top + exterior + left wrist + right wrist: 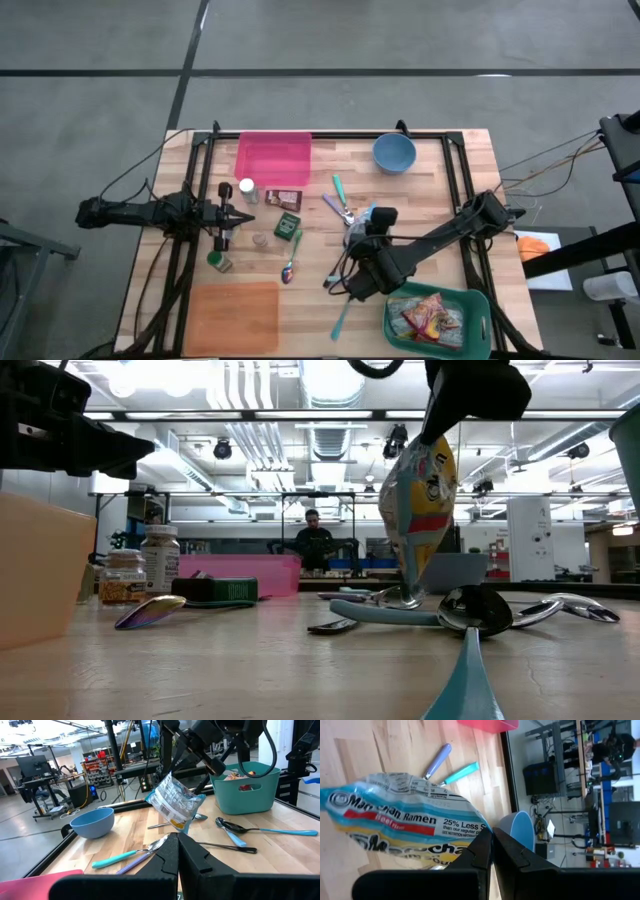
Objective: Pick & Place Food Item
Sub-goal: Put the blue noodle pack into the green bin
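Teal and glossy, a plastic spoon handle (465,680) runs toward the low camera across the wooden table (420,190), whose planks show pale, striped grain. Just behind it I see a cluster of shiny metal spoons (500,610).

My right gripper (492,840) has its two dark fingers pinched tight on the edge of the ramen packet (400,827), a crinkly foil-plastic pouch printed in blue, yellow and red. The packet hangs off the table, tilted, above the spoons near the middle of the table, short of the teal basket (478,305) at the near right corner. That basket is a rounded plastic tub holding other bright packets.

My left gripper (222,213) waits with its fingers closed on nothing at the left side, close to a small jar with a white lid (246,188). Farther back sit a flat pink tray (273,158) and a smooth, round blue bowl (394,153).
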